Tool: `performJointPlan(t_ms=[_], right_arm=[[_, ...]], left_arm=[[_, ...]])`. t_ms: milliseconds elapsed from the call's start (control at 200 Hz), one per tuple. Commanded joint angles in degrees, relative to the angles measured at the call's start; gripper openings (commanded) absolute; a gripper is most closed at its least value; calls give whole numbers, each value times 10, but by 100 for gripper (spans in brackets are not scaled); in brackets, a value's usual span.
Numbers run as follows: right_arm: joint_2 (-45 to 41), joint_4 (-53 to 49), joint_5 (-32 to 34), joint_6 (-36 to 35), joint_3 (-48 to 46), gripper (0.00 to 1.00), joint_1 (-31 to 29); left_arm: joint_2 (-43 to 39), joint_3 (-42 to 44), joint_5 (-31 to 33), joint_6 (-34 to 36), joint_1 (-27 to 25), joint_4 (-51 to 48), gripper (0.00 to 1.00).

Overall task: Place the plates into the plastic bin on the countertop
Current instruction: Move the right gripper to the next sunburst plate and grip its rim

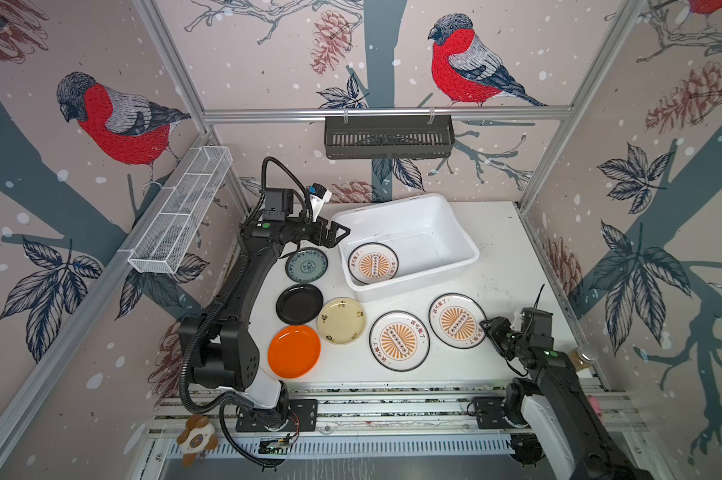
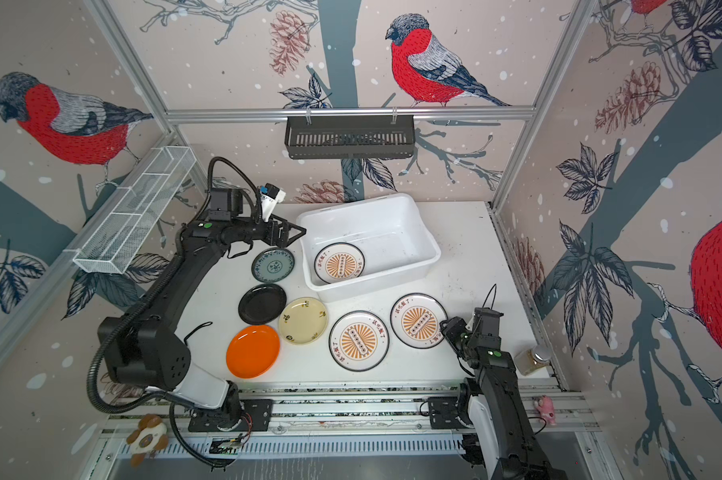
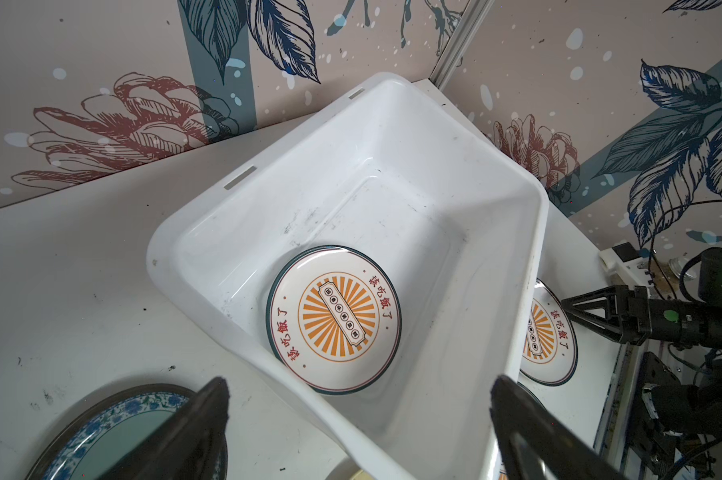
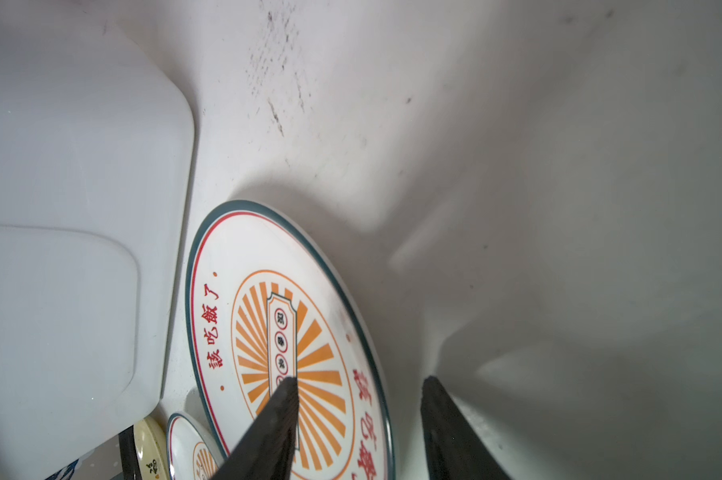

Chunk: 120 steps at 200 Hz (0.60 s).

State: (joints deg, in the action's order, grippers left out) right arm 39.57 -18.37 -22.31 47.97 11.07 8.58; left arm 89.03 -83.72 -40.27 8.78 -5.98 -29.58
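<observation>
The white plastic bin [image 1: 388,205] stands at the back of the countertop [image 1: 509,257] with one sunburst plate [image 1: 373,263] in it. Teal [image 1: 306,264], black [image 1: 299,304], cream [image 1: 341,321] and orange [image 1: 294,351] plates lie left of it, and two sunburst plates [image 1: 399,340] in front. My right gripper [image 1: 486,326] [image 4: 359,380] is low at the right sunburst plate [image 1: 455,320] [image 4: 284,332]. Its jaws straddle the rim with a gap, one finger over the plate. My left gripper [image 1: 338,235] [image 3: 359,381] hangs wide open by the bin's left corner, holding nothing.
A black slatted basket [image 1: 388,137] hangs on the back rail. A white wire rack [image 1: 180,208] hangs on the left wall. A jar [image 1: 584,357] stands at the countertop's right edge beside my right arm. Small plush toys [image 1: 195,440] sit by the front rails.
</observation>
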Motion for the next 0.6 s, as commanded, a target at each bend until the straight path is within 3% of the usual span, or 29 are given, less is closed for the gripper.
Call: performJointPlan(t_ms=[0,595], right_arm=[[11,32,-12,-11,-5,47,1],[38,81,-30,-21,-32,28,12]], left_arm=[[0,4,-10,5,-1,10,97],[-4,24,-15,8,-1,19,97]])
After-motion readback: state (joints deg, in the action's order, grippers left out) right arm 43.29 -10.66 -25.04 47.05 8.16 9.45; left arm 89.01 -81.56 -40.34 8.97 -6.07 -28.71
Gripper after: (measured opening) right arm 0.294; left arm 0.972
